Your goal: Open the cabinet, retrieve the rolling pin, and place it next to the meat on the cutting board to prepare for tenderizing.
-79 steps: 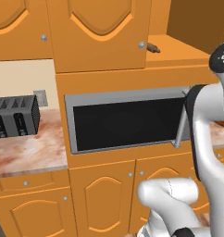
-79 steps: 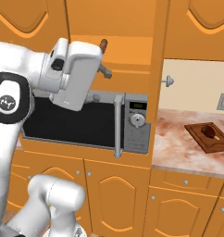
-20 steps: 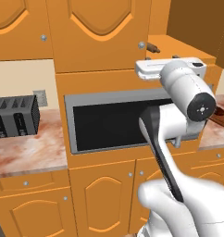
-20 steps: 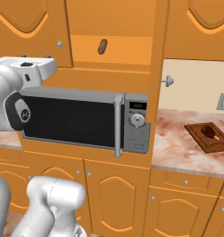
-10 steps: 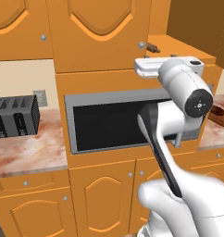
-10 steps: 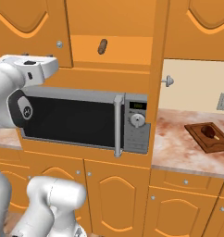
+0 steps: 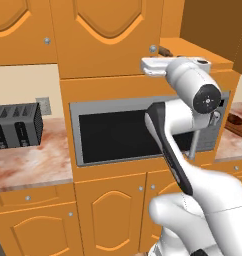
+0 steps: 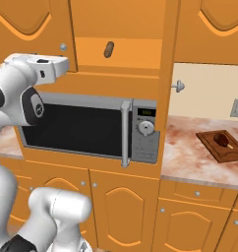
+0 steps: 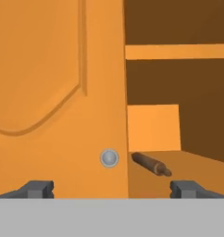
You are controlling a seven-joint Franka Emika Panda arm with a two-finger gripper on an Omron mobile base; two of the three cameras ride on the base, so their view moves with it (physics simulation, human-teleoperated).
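Orange kitchen fronts surround a steel-framed microwave [image 8: 91, 129]. Above it the cabinet [image 9: 49, 92] has its right door swung open and its left door shut. On the bottom shelf lies the rolling pin [image 9: 151, 164], flat, its long axis running from near the shut door's edge forward and rightward toward the cabinet's open front. The hand [image 9: 111, 187] hangs before the shut door's silver knob [image 9: 109, 158], fingers spread wide and holding nothing. Rightward, on the marble counter [image 8: 185, 152], the meat [image 8: 221, 138] sits on the cutting board [image 8: 209, 142].
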